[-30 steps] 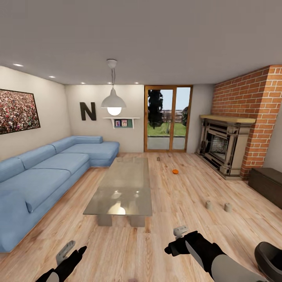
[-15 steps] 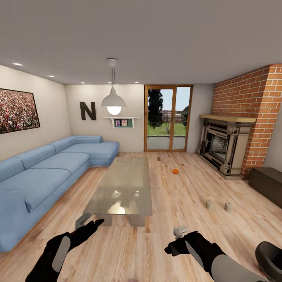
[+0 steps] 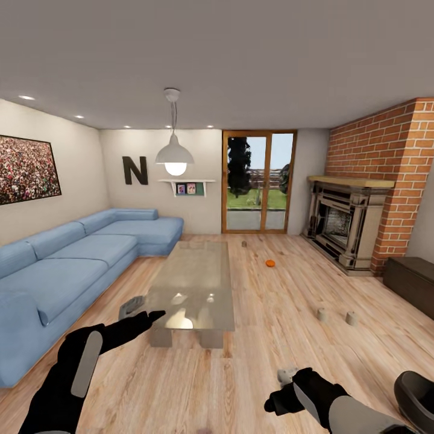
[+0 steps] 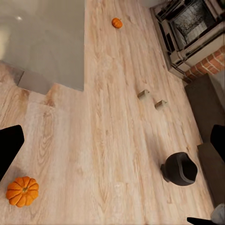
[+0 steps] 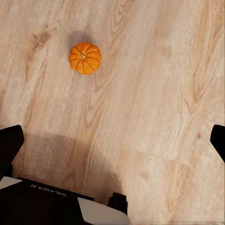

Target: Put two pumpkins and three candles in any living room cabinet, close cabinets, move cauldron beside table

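Observation:
One pumpkin (image 3: pixel 270 263) lies on the wood floor beyond the table's (image 3: pixel 193 283) far right corner. Another pumpkin (image 5: pixel 85 57) (image 4: pixel 22 191) sits on the floor under my arms. Two candles (image 3: pixel 322 314) (image 3: pixel 351 317) stand together on the floor at the right, and a third candle (image 3: pixel 243 244) is far off near the glass door. The black cauldron (image 3: pixel 416 392) (image 4: pixel 180 168) rests on the floor by my right arm. The dark cabinet (image 3: pixel 413 283) runs along the right wall. My left gripper (image 3: pixel 140 310) hovers open near the table's front left corner. My right gripper (image 3: pixel 278 390) hangs low, open and holding nothing.
A blue corner sofa (image 3: pixel 66 271) fills the left side. A brick fireplace (image 3: pixel 349 226) stands at the back right, with a glass door (image 3: pixel 258 184) in the far wall. Bare wood floor stretches between the table and the cabinet.
My left arm has risen and reached forward toward the table's front left corner. My right gripper has dropped lower and drawn back a little. The objects on the floor have not moved.

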You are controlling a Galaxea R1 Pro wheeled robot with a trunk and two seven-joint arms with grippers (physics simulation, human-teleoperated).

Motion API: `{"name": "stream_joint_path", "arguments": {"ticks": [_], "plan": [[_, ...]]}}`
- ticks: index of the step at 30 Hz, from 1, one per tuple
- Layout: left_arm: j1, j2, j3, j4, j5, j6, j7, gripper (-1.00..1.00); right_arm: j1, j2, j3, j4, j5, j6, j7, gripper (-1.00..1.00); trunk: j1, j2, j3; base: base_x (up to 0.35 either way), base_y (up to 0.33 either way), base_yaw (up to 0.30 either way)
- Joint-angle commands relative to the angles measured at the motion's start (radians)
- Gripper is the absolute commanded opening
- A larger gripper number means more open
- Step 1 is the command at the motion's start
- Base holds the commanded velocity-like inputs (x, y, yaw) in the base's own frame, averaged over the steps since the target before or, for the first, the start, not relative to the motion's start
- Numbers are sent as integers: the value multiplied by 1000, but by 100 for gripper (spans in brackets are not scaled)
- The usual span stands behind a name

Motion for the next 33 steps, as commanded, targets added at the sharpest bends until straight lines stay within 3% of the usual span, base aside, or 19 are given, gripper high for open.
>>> {"name": "stream_joint_path", "arguments": {"ticks": [1, 7, 12, 24, 33], "plan": [[-1, 0, 1, -8, -5, 11, -7, 100, -6, -1, 6, 1, -12, 13, 0, 100, 4, -9, -5, 0, 0, 0], [-1, 0, -21, -42, -4, 64, -8, 100, -43, -1, -77, 9, -62, 79, 1, 100, 27, -51, -24, 0, 0, 0], [-1, 0, -72, -57, -1, 79, -10, 100, -53, 0, -139, 3, -89, 93, 14, 100, 46, -86, -40, 0, 0, 0], [-1, -3, -80, -50, -1, 71, -72, 100, -54, 2, -141, -65, -92, 104, 15, 100, 92, -170, -77, 0, 0, 0], [-1, -3, -81, 29, -2, -36, -93, 100, -54, 70, -137, -73, -88, 100, 6, 100, 127, -233, -107, 0, 0, 9]]}}
